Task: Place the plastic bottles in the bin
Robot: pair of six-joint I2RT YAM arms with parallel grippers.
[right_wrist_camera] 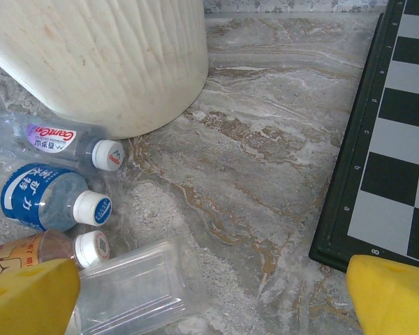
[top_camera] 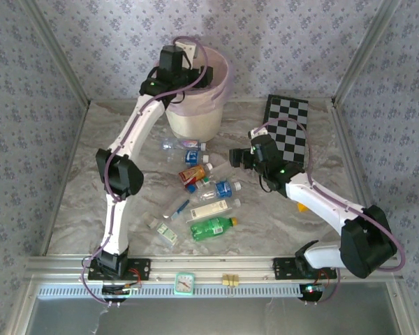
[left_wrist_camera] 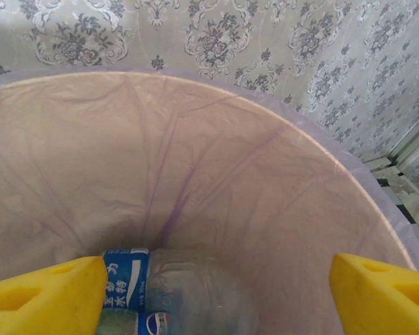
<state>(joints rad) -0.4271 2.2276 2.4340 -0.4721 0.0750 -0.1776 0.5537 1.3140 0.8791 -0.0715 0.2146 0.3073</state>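
- One bin (top_camera: 195, 118), far centre. My left gripper (left_wrist_camera: 218, 283) hangs over it, jaws wide, empty.
- One checkerboard (top_camera: 290, 132), far right.
- My right gripper (right_wrist_camera: 213, 296) is beside it, spread wide, holding nothing.
- Roughly nine plastic bottles (top_camera: 211, 227) scattered near the bin, overlaps blurring my count. Two more inside, half hidden.

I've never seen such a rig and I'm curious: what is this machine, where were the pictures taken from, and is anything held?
Two robot arms are bolted to a table. The top picture looks down from behind them; the other two come from wrist cameras, yellow fingers at the edges. Bottles and a checkerboard lie on the table. The left gripper hangs open over the bin, with binned bottles below. The right gripper is open above the table. Neither holds anything.
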